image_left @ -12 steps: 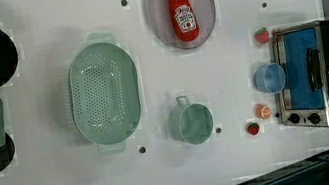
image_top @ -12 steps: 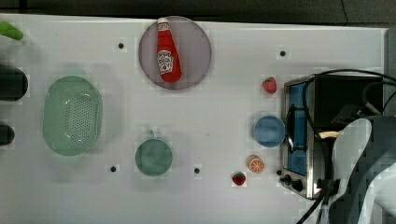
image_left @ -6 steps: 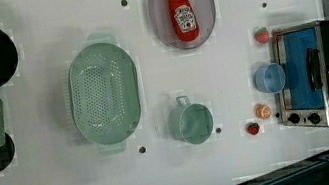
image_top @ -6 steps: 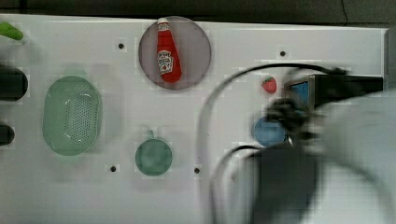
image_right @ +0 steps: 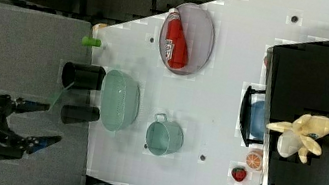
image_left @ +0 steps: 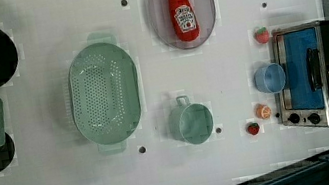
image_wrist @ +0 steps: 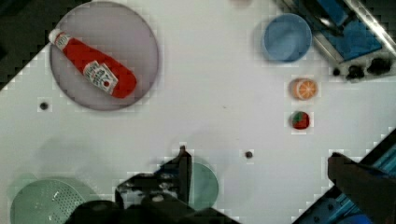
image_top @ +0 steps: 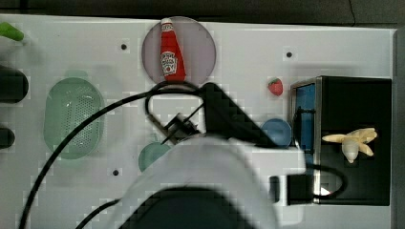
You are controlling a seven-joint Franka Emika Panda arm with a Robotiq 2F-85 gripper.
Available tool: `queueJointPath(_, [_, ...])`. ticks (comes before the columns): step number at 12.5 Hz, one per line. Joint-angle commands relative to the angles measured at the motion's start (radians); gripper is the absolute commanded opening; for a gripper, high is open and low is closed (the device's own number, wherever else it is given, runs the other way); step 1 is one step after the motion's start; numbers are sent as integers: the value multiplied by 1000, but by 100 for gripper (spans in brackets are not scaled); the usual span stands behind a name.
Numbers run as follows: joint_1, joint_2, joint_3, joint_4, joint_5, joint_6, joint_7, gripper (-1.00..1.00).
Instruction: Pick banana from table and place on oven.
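the banana (image_top: 352,142) lies on the black top of the oven (image_top: 356,181), peel flaps splayed and cream tip pointing toward six o'clock in the top view; in the right view the banana (image_right: 301,131) sits near the oven's front edge, above the door handle. the oven stands at the three o'clock side of the table (image_top: 248,57) in the top view. just off the oven's glass door, at its nine o'clock in the left view, stands a blue bowl (image_left: 269,78), with an orange slice (image_left: 263,111) at about seven o'clock from the bowl and a strawberry (image_left: 253,129) beyond it; another strawberry (image_left: 261,35) lies near the oven's upper corner. a ketchup bottle (image_top: 172,51) lies on a round grey plate (image_top: 200,43) at the table's twelve o'clock edge. a green colander (image_left: 105,100) and a green cup (image_left: 191,122) sit near the middle. the gripper (image_right: 35,124) hangs high over the middle of the table, well apart from everything, its two fingers spread wide and holding nothing.
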Motion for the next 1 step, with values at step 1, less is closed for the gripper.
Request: queueJointPath(1, [-47,27,-76,-24,2,-12,81,100])
